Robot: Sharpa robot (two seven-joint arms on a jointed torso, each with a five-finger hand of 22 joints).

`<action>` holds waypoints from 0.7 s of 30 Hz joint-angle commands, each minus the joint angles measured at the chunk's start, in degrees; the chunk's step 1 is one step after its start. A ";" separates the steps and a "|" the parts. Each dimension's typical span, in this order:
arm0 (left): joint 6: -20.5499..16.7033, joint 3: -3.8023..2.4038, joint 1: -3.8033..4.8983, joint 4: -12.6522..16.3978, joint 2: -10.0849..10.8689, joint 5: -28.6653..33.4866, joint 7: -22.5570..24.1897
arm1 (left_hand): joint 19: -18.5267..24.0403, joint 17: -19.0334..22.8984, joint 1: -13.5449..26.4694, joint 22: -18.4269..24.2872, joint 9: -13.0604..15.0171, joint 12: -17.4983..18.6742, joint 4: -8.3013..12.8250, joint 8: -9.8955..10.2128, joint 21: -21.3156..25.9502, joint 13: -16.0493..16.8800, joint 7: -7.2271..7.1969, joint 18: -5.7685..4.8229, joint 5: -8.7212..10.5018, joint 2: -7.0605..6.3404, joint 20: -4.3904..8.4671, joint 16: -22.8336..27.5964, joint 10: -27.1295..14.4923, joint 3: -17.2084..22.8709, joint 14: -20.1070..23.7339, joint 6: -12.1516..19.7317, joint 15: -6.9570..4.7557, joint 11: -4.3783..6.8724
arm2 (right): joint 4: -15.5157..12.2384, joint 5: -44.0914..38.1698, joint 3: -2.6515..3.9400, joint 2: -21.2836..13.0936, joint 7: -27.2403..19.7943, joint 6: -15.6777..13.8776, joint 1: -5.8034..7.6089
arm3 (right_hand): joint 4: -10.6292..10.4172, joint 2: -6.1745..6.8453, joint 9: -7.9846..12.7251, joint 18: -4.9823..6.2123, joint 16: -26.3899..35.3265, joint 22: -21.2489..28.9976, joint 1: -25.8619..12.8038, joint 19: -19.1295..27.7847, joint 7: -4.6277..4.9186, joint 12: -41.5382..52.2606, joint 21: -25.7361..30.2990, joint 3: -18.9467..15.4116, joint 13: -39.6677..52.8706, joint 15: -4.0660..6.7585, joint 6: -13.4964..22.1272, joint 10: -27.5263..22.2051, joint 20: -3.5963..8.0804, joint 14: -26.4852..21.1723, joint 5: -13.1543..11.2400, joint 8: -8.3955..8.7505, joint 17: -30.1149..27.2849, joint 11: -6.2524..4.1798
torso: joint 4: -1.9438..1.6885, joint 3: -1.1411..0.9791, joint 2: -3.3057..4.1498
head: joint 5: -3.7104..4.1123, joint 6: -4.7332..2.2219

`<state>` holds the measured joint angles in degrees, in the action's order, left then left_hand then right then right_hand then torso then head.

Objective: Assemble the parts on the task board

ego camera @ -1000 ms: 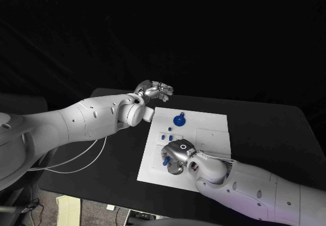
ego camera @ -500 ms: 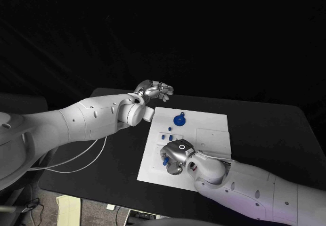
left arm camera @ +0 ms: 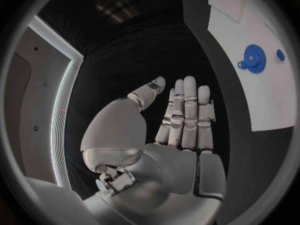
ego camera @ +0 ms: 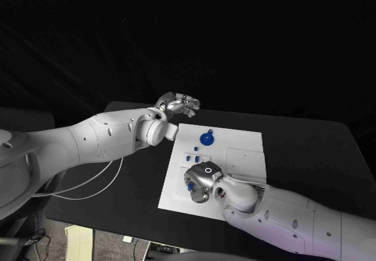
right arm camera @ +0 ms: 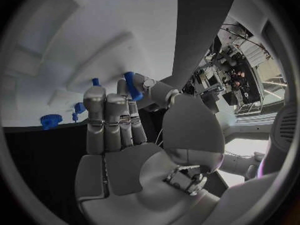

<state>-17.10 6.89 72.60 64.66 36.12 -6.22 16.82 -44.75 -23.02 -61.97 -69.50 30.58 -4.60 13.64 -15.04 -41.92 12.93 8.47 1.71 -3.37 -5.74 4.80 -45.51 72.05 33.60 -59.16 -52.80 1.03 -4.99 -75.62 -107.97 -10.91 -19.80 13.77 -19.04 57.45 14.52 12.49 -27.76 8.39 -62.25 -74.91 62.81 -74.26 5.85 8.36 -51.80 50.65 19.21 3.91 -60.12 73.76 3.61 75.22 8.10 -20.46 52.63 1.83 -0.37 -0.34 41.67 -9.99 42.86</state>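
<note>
Blue part pinched by right robot hand.

Black table, dark and matte, wide from left to right. Directly on it, one white task board, flat, near the middle, long side running away from the robot, slightly turned against the table edge. Bare black surface on both sides of the board and behind it, more of it on the right.
</note>
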 commanded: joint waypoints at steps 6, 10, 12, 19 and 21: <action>0.72 -0.05 0.08 0.22 -0.08 0.28 0.39 | -0.13 -0.13 0.20 -0.09 -0.09 0.00 -0.31 -0.36 0.35 -0.09 0.08 0.99 0.12 0.08 -0.20 0.39 0.14 -0.05 -0.54 0.22 0.02 -0.37 | 0.26 1.46 -0.44 0.02 -0.42 0.80 -0.26 | -0.87 2.33 0.38 6.61 0.18 -0.88 -2.55 0.76 1.11 -1.46 0.14 -3.44 -0.45 -0.66 2.39 -1.57 0.00 -0.67 -0.99 1.38 -0.20 1.36 | 0.07 -0.04 0.00 | -0.03 0.04; 0.74 -0.05 0.08 0.20 -0.06 0.28 0.37 | -0.13 -0.15 0.21 -0.10 -0.10 0.00 -0.31 -0.36 0.36 -0.09 0.08 0.99 0.12 0.06 -0.21 0.40 0.13 -0.06 -0.54 0.23 0.02 -0.37 | 0.31 2.02 -0.44 -0.02 -0.44 -0.10 -0.26 | -0.97 3.18 0.71 6.61 0.18 -0.85 -2.62 0.97 1.85 -2.44 0.34 -4.77 -0.79 -1.24 4.19 -3.37 0.04 -0.86 -1.71 2.34 -0.26 1.98 | 0.07 -0.04 0.00 | -0.03 0.04; 0.73 -0.05 0.08 0.20 -0.06 0.28 0.35 | -0.13 -0.15 0.21 -0.11 -0.10 0.00 -0.32 -0.36 0.36 -0.09 0.09 0.99 0.12 0.07 -0.21 0.41 0.12 -0.06 -0.54 0.23 0.02 -0.38 | 0.34 2.02 -0.45 -0.04 -0.34 -0.36 -0.26 | -1.03 3.41 0.89 6.61 0.14 -0.85 -2.37 1.05 2.26 -2.71 0.42 -5.15 -0.88 -1.50 5.10 -3.94 0.02 -0.93 -1.72 2.81 -0.27 2.24 | 0.04 -0.06 -0.01 | 0.00 0.05; 0.70 -0.05 0.08 0.21 0.01 0.28 0.30 | -0.12 -0.19 0.22 -0.12 -0.12 0.02 -0.33 -0.35 0.38 -0.10 0.10 0.99 0.13 0.04 -0.21 0.45 0.09 -0.08 -0.53 0.26 0.03 -0.39 | 0.25 2.62 -0.44 -0.47 -0.31 -2.24 -0.26 | -1.22 4.01 1.20 6.61 0.12 -0.83 -1.85 1.28 3.02 -3.14 0.66 -5.78 -1.00 -1.87 6.88 -4.95 -0.06 -1.18 -1.82 3.64 -0.36 2.62 | 0.04 -0.06 -0.01 | 0.00 0.05; 0.68 -0.05 0.08 0.19 0.04 0.28 0.30 | -0.12 -0.20 0.22 -0.13 -0.12 0.02 -0.33 -0.35 0.39 -0.10 0.11 0.99 0.13 0.03 -0.21 0.46 0.08 -0.09 -0.53 0.27 0.03 -0.39 | 0.06 2.83 -0.44 -0.69 -0.08 -2.84 -0.25 | -1.04 4.24 1.40 6.61 0.21 -0.82 -1.75 1.58 3.42 -3.60 0.87 -6.09 -1.18 -2.17 7.90 -5.88 -0.12 -1.43 -1.84 4.14 -0.43 2.93 | 0.04 -0.04 -0.01 | 0.05 -0.02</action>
<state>-17.08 6.90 72.61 64.71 36.20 -6.22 16.78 -44.75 -23.13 -61.97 -69.55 30.53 -4.60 13.64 -15.04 -41.92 12.92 8.47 1.71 -3.37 -5.74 4.80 -45.30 72.05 33.59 -59.16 -52.80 1.03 -4.99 -75.45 -105.79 -11.28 -20.32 13.63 -20.53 57.28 13.52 16.22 -26.40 8.35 -62.24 -74.91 61.18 -73.14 9.04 4.87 -51.23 44.74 18.06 2.15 -52.81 68.18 3.47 73.72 6.44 -16.48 52.25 4.71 -0.32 -0.40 41.66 -9.98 42.91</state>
